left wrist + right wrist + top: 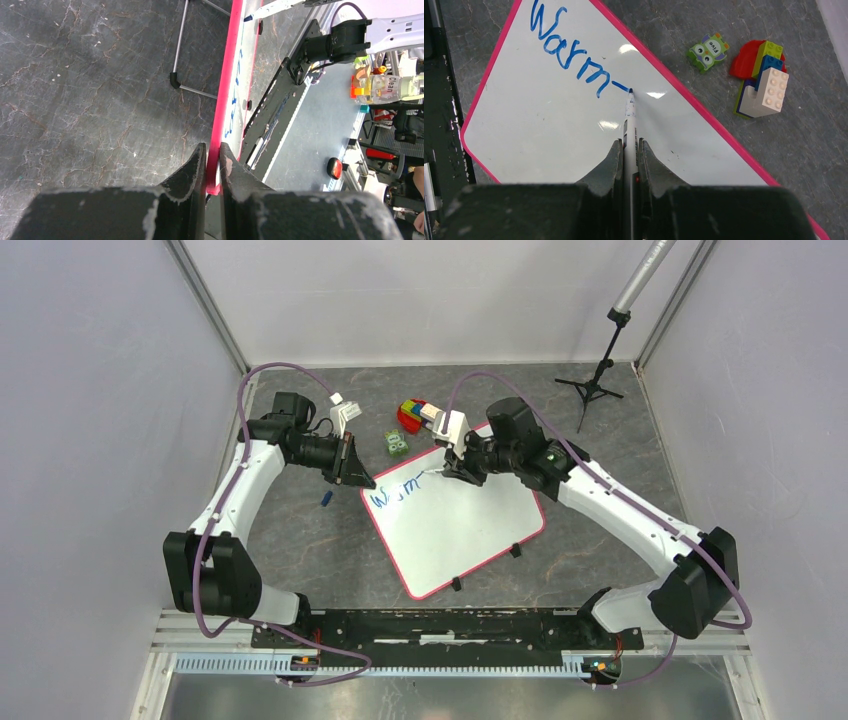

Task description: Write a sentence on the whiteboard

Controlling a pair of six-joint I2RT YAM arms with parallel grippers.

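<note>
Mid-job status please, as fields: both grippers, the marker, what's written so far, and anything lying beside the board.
left gripper: shut on the whiteboard, clamping its pink rim near a corner
right gripper: shut on a marker that points forward from between the fingers
marker tip: at the end of a short stroke, apparently touching the board
sentence: "Warm" in blue, then that stroke
beside the board: green owl tile and stack of building blocks, both on the table, off the board
</note>
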